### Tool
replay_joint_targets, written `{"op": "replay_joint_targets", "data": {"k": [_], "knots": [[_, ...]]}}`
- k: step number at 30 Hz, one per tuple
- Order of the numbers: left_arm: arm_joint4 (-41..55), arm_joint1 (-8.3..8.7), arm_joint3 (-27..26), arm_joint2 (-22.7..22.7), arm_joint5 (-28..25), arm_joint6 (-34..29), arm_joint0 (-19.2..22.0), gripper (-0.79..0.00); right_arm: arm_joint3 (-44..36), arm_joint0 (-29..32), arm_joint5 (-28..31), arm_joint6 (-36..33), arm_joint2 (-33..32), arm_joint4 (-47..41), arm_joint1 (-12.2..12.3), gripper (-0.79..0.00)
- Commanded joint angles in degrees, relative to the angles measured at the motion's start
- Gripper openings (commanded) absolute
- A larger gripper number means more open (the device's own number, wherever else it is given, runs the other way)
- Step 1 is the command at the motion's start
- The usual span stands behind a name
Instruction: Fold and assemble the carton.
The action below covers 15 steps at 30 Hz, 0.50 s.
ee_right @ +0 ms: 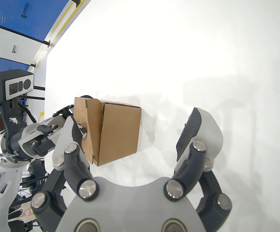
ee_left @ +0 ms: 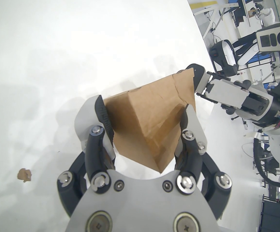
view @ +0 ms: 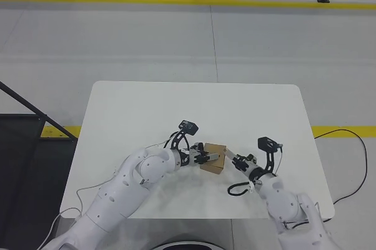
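Brown cardboard carton (view: 213, 158) was clamped in the left gripper (ee_left: 144, 119), just ahead of the right gripper (ee_right: 135, 131), whose jaws stood apart, one finger (ee_right: 77, 134) against an end flap (ee_right: 80, 112). Flap-folding step, seemingly; next, press it inward.

1. The carton (view: 213, 159) is plain brown cardboard, unprinted, with darker brown along its creases.
2. The counter (view: 250, 106) is plain white.
3. The left pincer (ee_left: 145, 108) has pale grey-white finger shells, black linkages and silver screws on a light grey base.
4. The right pincer (ee_right: 135, 127) has the same colours; its pads (ee_right: 187, 131) are black with fine ribbing.
5. A small scrap (ee_left: 24, 175) on the counter is brown like the carton.
6. The floor (view: 144, 44) is light grey, crossed by yellow lines (view: 344, 131).
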<state>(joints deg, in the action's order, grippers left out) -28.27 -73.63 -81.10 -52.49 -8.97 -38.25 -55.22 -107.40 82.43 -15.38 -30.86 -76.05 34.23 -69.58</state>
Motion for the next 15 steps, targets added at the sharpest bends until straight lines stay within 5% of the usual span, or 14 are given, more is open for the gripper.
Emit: {"op": "replay_joint_targets", "data": {"k": [1,15], "knots": [[0.0,-0.02,0.0,0.0,0.0,0.0,0.0,-0.228,0.5,-0.8,-0.2,-0.3,0.2,-0.1,-0.1,0.000],[0.0,-0.07,-0.2,-0.5,-0.4,-0.2,-0.3,-0.240,6.6,-4.9,-0.5,-5.6,1.1,-2.2,-0.1,0.000]]}}
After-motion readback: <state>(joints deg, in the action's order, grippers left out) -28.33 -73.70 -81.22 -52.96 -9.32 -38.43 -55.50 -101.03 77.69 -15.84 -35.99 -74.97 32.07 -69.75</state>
